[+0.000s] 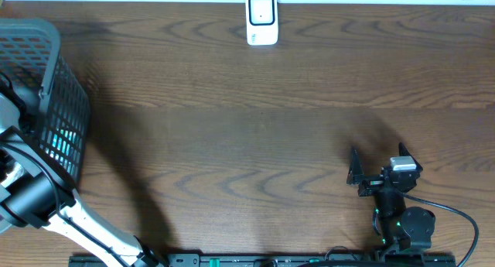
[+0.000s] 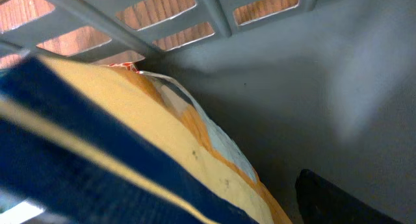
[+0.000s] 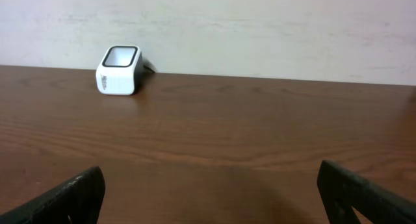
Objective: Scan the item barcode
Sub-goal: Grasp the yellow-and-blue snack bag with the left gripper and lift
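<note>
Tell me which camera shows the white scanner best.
Right wrist: the scanner stands unobstructed on the table, body and scan window both visible. Overhead shows it smaller, from above. Left wrist sees only inside the basket.

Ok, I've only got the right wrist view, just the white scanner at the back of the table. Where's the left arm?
Observer: Overhead, the left arm reaches into a grey basket at the left edge of the table.
Operator: Anything in that basket?
Observer: Yes. The left wrist camera shows a yellow and blue package beside the basket's grey wall, very close to the lens.
Operator: And where are my right fingers relative to the scanner?
Observer: Overhead, the right fingers sit open near the front right, and the scanner stands at the far edge, around the middle.
</note>
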Available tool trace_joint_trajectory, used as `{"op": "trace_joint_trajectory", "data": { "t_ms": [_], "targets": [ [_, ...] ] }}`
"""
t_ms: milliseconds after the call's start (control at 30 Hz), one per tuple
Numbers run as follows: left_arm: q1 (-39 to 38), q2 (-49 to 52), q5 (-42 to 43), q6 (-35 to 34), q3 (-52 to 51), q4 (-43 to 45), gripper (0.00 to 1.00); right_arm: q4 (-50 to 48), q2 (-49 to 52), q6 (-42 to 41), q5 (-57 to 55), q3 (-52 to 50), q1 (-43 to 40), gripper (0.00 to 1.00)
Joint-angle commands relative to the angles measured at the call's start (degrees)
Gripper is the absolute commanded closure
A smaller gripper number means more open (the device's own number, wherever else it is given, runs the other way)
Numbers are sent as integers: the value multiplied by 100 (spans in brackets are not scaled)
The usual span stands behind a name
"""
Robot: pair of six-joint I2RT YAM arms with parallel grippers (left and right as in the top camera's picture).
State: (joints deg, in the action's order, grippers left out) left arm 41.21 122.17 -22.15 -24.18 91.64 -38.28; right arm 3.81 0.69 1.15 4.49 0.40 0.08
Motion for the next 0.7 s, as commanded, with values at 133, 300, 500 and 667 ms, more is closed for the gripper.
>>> {"op": "trace_joint_trajectory", "data": {
  "t_ms": [133,300,500,667],
  "targets": [
    [31,-39,219,55,-74,-96,93,24,-26,83,37,-4,39,1],
    [24,-525,221,44,-63,-280,93,24,-26,83,37,-4,39,1],
    [24,-2000,643,-767,-63,-170,93,24,-26,83,37,-4,39,1],
    [24,-3163,2247,-767,-63,374,93,24,-26,83,37,-4,39,1]
  ]
}}
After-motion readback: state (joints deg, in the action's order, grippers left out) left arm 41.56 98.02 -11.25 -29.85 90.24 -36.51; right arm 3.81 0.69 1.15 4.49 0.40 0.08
